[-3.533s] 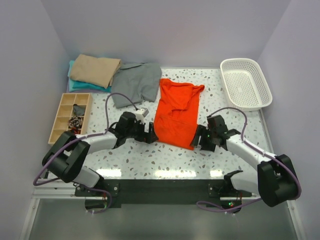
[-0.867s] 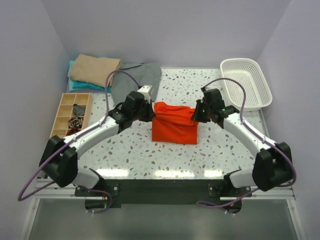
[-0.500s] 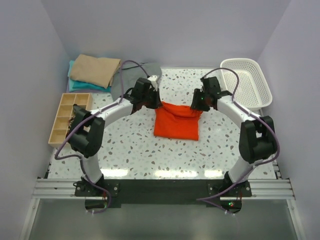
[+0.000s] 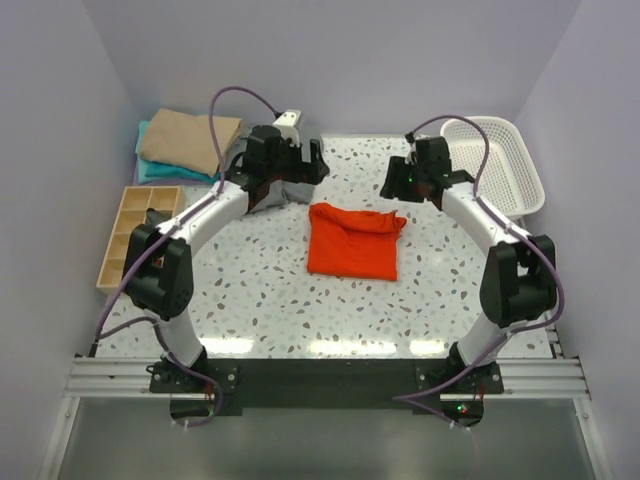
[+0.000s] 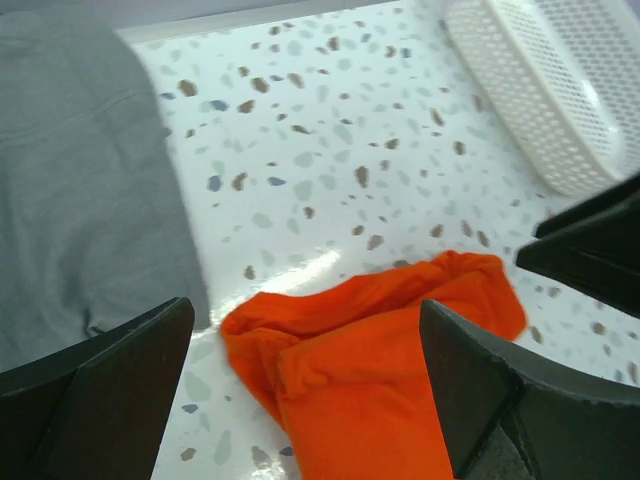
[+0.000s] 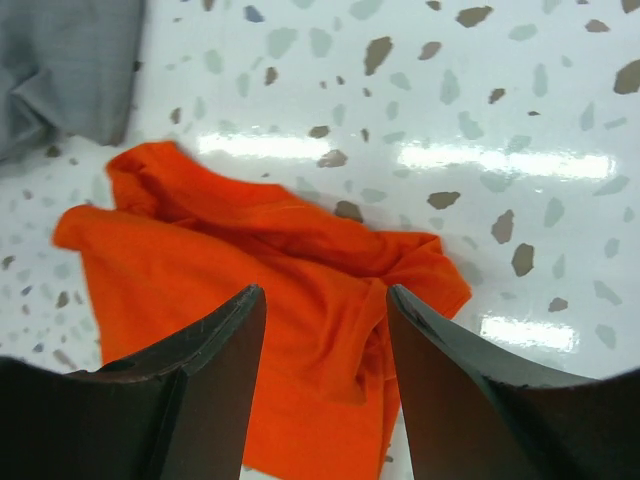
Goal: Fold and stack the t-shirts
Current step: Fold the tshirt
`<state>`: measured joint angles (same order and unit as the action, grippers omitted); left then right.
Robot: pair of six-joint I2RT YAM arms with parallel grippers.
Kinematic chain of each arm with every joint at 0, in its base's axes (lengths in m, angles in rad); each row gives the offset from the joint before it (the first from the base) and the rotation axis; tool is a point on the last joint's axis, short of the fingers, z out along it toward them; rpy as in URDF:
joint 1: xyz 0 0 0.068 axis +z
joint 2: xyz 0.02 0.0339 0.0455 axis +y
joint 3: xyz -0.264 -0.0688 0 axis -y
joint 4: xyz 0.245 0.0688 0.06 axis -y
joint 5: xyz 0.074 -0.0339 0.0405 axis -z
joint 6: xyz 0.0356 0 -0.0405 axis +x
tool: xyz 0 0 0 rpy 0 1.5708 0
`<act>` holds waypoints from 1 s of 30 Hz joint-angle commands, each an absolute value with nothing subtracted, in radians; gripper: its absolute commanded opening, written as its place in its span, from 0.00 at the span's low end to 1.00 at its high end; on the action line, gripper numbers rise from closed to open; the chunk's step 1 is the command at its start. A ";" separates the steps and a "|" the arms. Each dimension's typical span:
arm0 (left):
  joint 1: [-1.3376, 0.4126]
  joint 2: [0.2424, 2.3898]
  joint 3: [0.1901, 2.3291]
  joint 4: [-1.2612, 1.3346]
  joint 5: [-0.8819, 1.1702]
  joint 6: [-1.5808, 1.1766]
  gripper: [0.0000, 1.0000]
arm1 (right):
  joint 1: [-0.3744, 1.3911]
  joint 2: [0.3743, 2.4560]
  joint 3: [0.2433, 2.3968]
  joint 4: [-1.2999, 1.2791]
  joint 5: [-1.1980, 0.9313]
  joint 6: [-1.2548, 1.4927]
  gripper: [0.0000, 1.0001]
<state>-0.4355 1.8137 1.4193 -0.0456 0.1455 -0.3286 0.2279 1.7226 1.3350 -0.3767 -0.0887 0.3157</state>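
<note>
From above, the left gripper (image 4: 312,168) and right gripper (image 4: 392,186) hang just beyond the folded orange t-shirt (image 4: 352,245). The wooden tray (image 4: 118,240) holds something dark (image 4: 156,214), too small to tell.

Left wrist: the fingers (image 5: 110,390) are spread wide and empty, the shirt lies between them, and the white basket (image 5: 550,90) lies beyond the right one.

Right wrist: the fingers are parted and empty, with the shirt ahead.

Your top view sits high behind the arm bases, which lie at 6 o'clock, and looks down over the whole table (image 4: 260,300). Your left wrist view hangs close, looking down between the fingers of the left gripper (image 5: 305,315), with the grey t-shirt (image 5: 80,180) at 9 o'clock and the basket (image 5: 560,90) at 2 o'clock. Your right wrist view, also close, looks down past the right gripper (image 6: 325,292). All three share the orange-red t-shirt (image 4: 352,242).
</note>
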 commanded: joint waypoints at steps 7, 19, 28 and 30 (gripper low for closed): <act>-0.495 1.758 1.281 -0.046 0.581 -0.361 1.00 | 0.241 1.560 1.198 -0.468 -0.360 0.322 0.53; -0.515 1.957 1.345 -0.058 0.615 -0.364 1.00 | 0.244 1.635 1.187 -0.517 -0.400 0.354 0.52; -0.509 2.069 1.497 -0.097 0.581 -0.353 1.00 | 0.248 1.733 1.226 -0.483 -0.396 0.336 0.51; -0.508 2.083 1.512 -0.091 0.575 -0.356 1.00 | 0.247 1.765 1.255 -0.457 -0.379 0.330 0.52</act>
